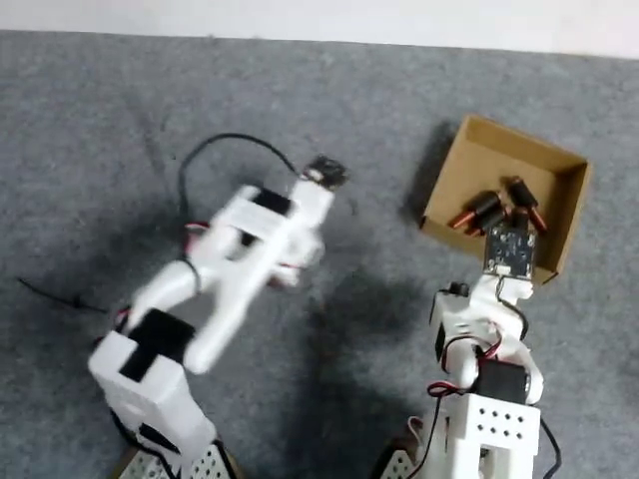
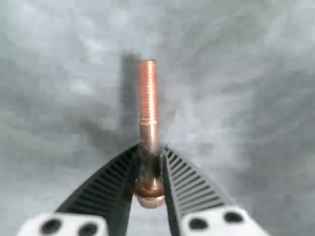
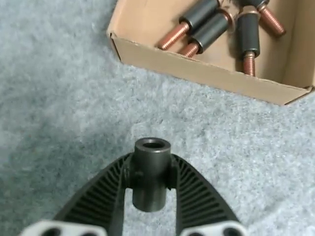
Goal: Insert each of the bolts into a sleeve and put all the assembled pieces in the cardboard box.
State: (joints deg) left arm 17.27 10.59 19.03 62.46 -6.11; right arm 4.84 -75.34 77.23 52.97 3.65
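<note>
My left gripper is shut on a copper bolt. It grips the shank just past the head, and the threaded end points away over the grey carpet. My right gripper is shut on a black sleeve, held upright with its bore facing up. It is close to the near wall of the cardboard box. Four assembled pieces lie inside that box. In the high view the left arm stretches toward the table's middle. The right arm stands just before the cardboard box.
Grey carpet covers the table between the two arms. A black cable loops behind the left arm, and a thin black tie lies at the left. A pale strip runs along the far edge.
</note>
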